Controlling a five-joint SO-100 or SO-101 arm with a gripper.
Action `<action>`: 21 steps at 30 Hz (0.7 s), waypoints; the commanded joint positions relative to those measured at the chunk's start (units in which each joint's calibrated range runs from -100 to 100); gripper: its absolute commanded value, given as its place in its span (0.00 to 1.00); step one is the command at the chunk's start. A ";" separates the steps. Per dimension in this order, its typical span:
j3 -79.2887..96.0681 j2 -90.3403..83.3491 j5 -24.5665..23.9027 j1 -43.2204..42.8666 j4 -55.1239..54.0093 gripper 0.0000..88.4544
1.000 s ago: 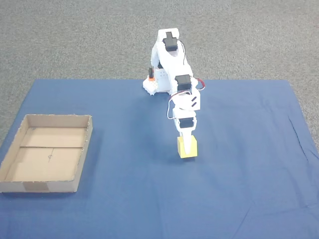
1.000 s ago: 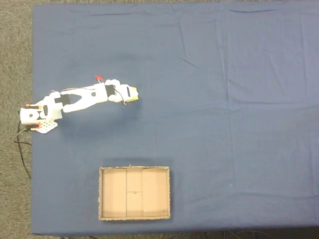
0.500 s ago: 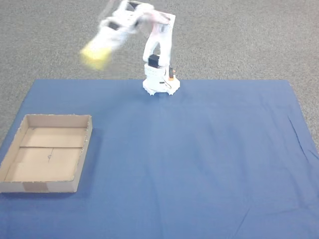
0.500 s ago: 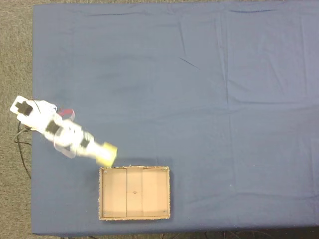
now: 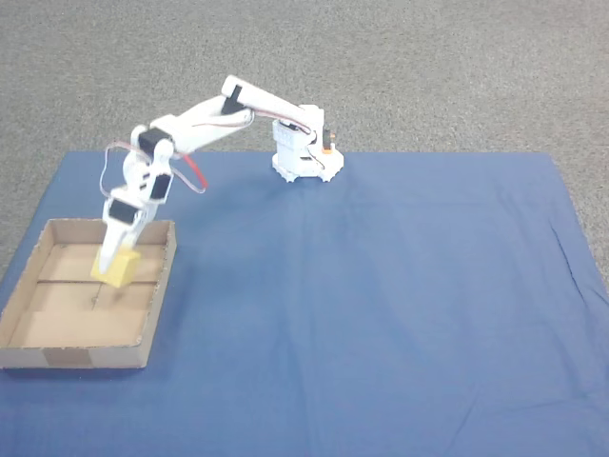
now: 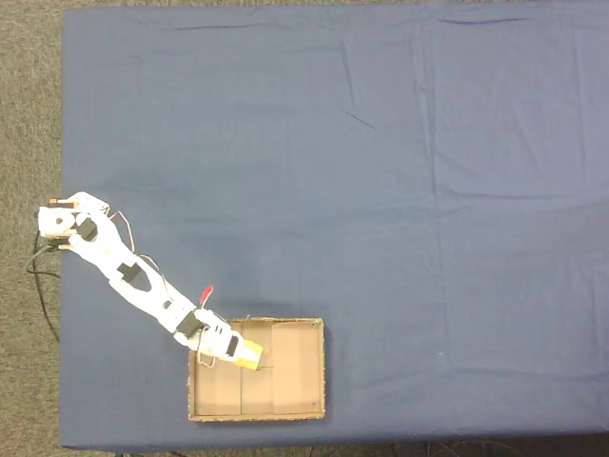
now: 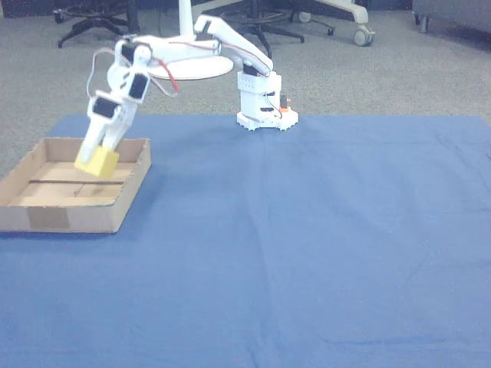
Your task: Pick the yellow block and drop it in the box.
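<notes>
The yellow block (image 5: pixel 118 268) (image 6: pixel 249 355) (image 7: pixel 97 162) hangs over the box (image 5: pixel 152 314) (image 6: pixel 304 371) (image 7: pixel 73 217), a shallow brown cardboard tray. My white gripper (image 5: pixel 114 259) (image 6: pixel 243 353) (image 7: pixel 95 157) is shut on the block, pointing down into the tray's near-arm part. In the other view the block sits a little above the tray floor. The arm stretches from its base (image 5: pixel 303 157) (image 6: pixel 63 224) (image 7: pixel 261 107) to the tray.
A blue cloth (image 5: pixel 381 314) (image 6: pixel 381 190) (image 7: pixel 307 253) covers the work surface, on grey carpet. In the other view, chair bases (image 7: pixel 92 19) stand behind the arm. A black cable (image 6: pixel 43 286) trails from the base.
The arm lifted the block from the cloth in front of its base, swung it high across, and now holds it low over the box.
</notes>
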 commanded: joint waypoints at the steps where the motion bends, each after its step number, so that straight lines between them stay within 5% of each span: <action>1: -4.96 0.93 0.54 -0.15 0.49 0.26; 4: -3.42 -0.26 0.54 0.01 0.49 0.47; 8: 4.18 -6.17 0.54 0.33 -0.09 0.49; 9: 8.35 -9.88 0.34 -0.07 -0.34 0.47; 14: 43.73 -59.61 -10.89 -9.19 -4.23 0.04; 18: 85.54 -105.36 -13.14 -31.84 -10.18 0.00; 21: 118.57 -127.74 -15.97 -39.78 -17.46 0.00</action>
